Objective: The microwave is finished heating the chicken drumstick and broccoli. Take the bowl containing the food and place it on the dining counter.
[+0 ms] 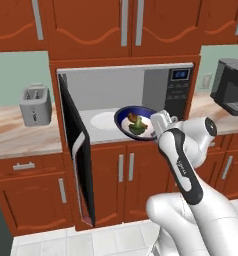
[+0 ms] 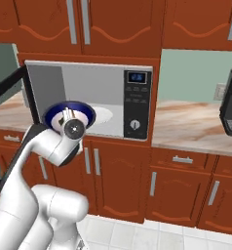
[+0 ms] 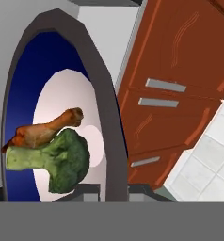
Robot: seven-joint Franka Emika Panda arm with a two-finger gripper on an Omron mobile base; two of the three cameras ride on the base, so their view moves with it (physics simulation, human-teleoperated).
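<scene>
The microwave (image 1: pixel 111 85) stands open, its black door (image 1: pixel 76 150) swung out to the left. My gripper (image 1: pixel 155 127) is shut on the right rim of the dark blue bowl (image 1: pixel 122 119), holding it tilted at the front lip of the cavity. Inside the bowl lie the chicken drumstick (image 1: pixel 133 119) and the broccoli (image 1: pixel 138 128). In the hand view the bowl's rim (image 3: pixel 109 117) runs between my gripper's (image 3: pixel 113 192) fingertips, with the drumstick (image 3: pixel 48 132) above the broccoli (image 3: pixel 64 160). From the right, the bowl (image 2: pixel 54 113) sits just ahead of my wrist. The dining counter is out of view.
A white turntable plate (image 1: pixel 102 120) lies inside the microwave. A silver toaster (image 1: pixel 35 105) stands on the counter to the left. A black coffee machine (image 1: pixel 231 87) stands to the right. Red-brown cabinets (image 1: pixel 126 170) are below, and white floor tiles (image 3: pixel 208 155).
</scene>
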